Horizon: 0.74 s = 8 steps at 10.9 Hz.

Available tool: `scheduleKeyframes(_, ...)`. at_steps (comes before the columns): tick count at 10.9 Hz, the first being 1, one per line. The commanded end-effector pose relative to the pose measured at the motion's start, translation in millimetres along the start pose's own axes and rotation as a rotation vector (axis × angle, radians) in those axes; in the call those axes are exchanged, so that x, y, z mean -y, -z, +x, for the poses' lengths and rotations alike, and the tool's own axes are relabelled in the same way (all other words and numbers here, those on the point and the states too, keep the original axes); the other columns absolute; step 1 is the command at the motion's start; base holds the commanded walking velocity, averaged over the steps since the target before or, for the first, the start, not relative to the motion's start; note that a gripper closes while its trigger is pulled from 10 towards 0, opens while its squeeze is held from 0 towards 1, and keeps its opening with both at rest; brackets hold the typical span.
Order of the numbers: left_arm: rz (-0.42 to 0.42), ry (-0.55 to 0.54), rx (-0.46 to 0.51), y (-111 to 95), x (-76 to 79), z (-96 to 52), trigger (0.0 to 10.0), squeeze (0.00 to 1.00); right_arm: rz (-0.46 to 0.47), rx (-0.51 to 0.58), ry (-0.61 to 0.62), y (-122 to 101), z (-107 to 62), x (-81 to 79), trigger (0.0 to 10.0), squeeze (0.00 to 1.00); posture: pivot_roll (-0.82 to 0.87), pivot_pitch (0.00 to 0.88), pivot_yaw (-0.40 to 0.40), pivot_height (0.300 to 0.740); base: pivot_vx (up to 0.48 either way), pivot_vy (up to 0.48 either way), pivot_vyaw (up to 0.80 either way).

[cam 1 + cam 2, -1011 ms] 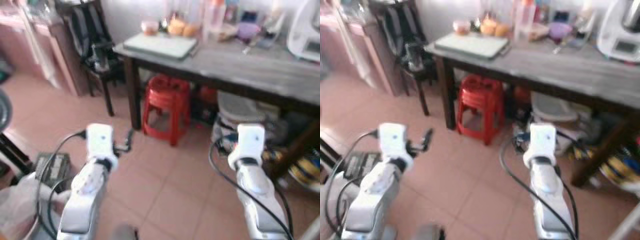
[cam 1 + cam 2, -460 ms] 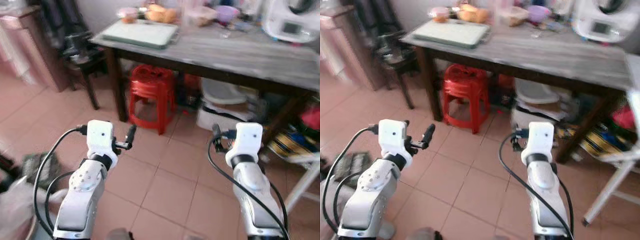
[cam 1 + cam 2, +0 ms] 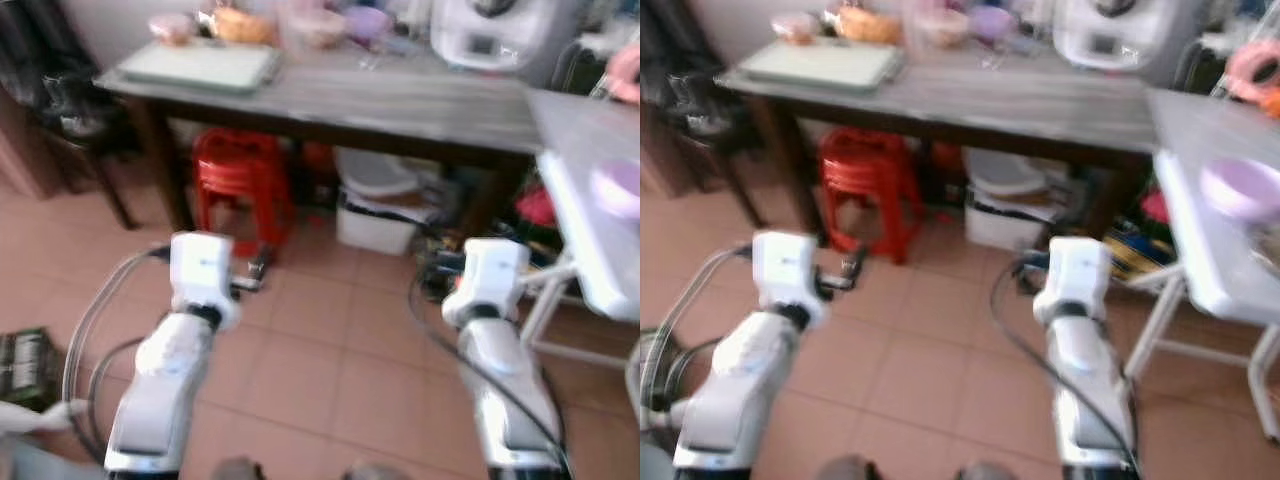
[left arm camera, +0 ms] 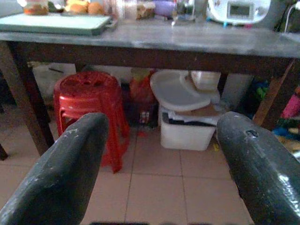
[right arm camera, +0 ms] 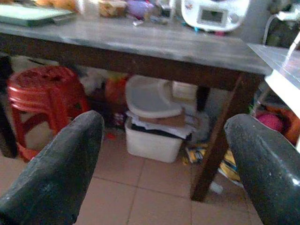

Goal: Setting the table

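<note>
Terracotta floor tiles (image 3: 330, 360) run from my near foreground to a long dark wooden table (image 3: 400, 100) at the far side. I hold both silver arms forward at mid-height over bare floor. My left gripper (image 4: 161, 164) is released: its two black fingers (image 4: 65, 164) stand wide apart with nothing between them. My right gripper (image 5: 164, 164) is likewise spread and empty, its fingers (image 5: 56, 164) well separated. Both point toward the space under the table.

On the table top, at far left, lies a pale green tray (image 3: 200, 65); beyond it sit an orange food item (image 3: 243, 25) and a small jar (image 3: 170, 25), then a clear container (image 3: 315, 22) and a purple bowl (image 3: 367, 20). A white kitchen appliance (image 3: 490, 35) with a small display stands toward the table's right end.

Under the table, a red plastic stool (image 4: 89, 110) stands at left. To its right a white lidded bin (image 4: 187, 131) rests on the floor, with a white lid-like piece (image 4: 178, 91) tilted above it.

At the right, nearer to me, a white folding table (image 3: 1200, 230) carries a lilac bowl (image 3: 1240, 190); a pink ring-shaped object (image 3: 1252, 65) shows beyond it, too blurred to identify. The tableware lies well apart from both grippers. A dark chair (image 3: 60, 90) stands at far left.
</note>
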<state>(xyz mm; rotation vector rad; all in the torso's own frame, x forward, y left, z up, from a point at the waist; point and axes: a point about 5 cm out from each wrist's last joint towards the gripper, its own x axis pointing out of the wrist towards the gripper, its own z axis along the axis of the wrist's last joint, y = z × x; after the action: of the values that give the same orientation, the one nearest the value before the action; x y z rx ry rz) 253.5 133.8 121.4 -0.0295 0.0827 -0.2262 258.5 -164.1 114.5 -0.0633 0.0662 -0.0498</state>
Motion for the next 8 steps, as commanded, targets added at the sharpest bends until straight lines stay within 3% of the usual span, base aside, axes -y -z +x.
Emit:
scheduleKeyframes(1, -0.009, 0.016, 0.002, -0.4, 5.7, 1.2, 10.0, 0.0, -0.012, 0.032, 0.019, -5.5, -0.2, 6.4, 10.0, 0.0, 0.0, 0.0, -0.027, 0.74, 0.0, -0.398, 0.0)
scheduleKeyframes(4, 0.005, 0.02, 0.018, -2.4, 6.2, 9.9, 10.0, 0.0, -0.026, 0.066, 0.039, -10.1, 3.0, 8.7, 10.0, 0.0, -0.01, 0.0, -0.019, 0.74, 0.0, -0.395, 0.0)
scheduleKeyframes(8, 0.045, -0.007, 0.074, -15.3, 0.8, 20.5, 10.0, 0.0, -0.021, 0.086, 0.068, -11.4, 9.5, 7.0, 10.0, 0.0, 0.0, 0.0, 0.004, 0.74, 0.0, 0.0, 0.0)
